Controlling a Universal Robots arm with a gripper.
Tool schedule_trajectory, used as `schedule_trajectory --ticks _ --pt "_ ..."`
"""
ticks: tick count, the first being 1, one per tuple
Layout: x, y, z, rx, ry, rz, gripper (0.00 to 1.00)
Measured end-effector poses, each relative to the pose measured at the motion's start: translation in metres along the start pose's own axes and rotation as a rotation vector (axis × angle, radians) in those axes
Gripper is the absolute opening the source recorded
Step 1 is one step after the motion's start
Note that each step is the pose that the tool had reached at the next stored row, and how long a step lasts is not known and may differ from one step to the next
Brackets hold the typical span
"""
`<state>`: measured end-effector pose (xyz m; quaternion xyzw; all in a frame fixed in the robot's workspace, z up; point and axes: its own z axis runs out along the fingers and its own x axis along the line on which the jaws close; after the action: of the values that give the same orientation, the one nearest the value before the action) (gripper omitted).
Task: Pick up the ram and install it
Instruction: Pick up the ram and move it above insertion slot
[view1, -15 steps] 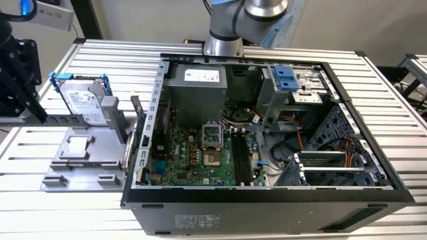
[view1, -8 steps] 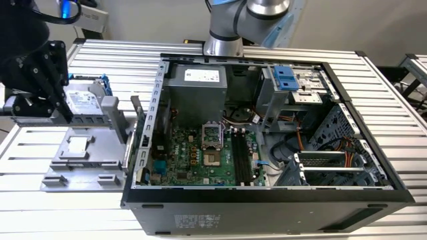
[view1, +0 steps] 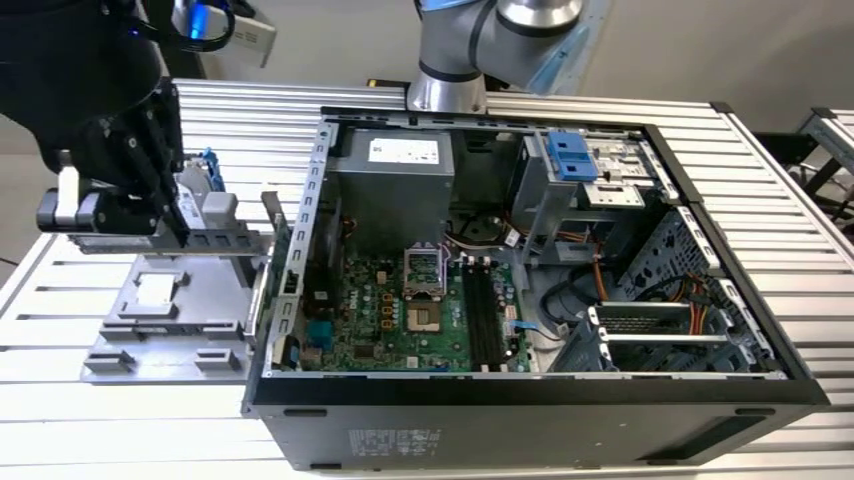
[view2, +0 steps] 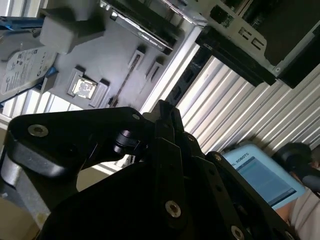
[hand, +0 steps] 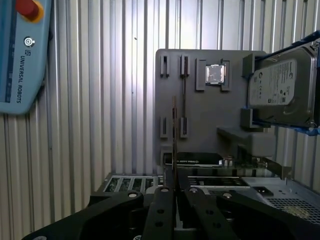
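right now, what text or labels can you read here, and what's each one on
Teach pendant: maker's lettering, a brand name, left unquoted.
Hard drive: white label, print too small to read.
Power supply: white sticker, too small to read.
Computer case: front sticker, too small to read.
Ram in the tool: edge-on, no print shows.

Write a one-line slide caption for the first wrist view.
Black jaws grip a thin ram stick edge-on, facing the grey plastic parts tray that carries a silver hard drive.

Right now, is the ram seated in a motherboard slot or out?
Out. The ram stands edge-on in the pincer above the gray tray; the motherboard slots sit bare.
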<state>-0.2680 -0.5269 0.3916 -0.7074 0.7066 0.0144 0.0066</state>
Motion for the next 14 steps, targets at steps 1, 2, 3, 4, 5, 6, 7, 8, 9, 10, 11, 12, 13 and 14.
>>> schedule_trajectory --ticks 1,2,3,4,5,6,7,8,9,10,11,12,13,14 --pt "0.0 -0.0029 0.0 0.0 -0.0001 0.0 0.0" --pt "0.0 -0.0059 -0.0001 0.0 -0.0001 0.0 0.0" --pt "0.0 -0.009 -0.0001 0.0 0.0 0.0 0.0" --pt "0.0 -0.0118 -0.0002 -0.0001 0.0 0.0 0.0" --pt "0.0 -0.0148 -0.0001 0.0 -0.0001 0.0 0.0" --pt "0.0 -0.0179 -0.0002 0.0 -0.0001 0.0 0.0" --pt "0.0 -0.021 -0.0002 0.0 -0.0001 0.0 0.0" --pt "0.0 -0.0244 -0.0003 -0.0001 -0.0001 0.0 0.0" --pt "0.0 -0.028 -0.0003 -0.0001 -0.0001 0.0 0.0" --pt "0.0 -0.0318 -0.0004 -0.0002 0.0 0.0 0.0" --pt "0.0001 -0.0355 -0.0004 -0.0002 0.0 0.0 0.0" --pt "0.0 -0.0395 -0.0004 -0.0003 0.0 0.0 0.0" --pt "0.0 -0.0433 -0.0004 -0.0002 -0.0001 0.0 0.0" --pt "0.0 -0.047 -0.0005 -0.0003 -0.0001 0.0 0.0"
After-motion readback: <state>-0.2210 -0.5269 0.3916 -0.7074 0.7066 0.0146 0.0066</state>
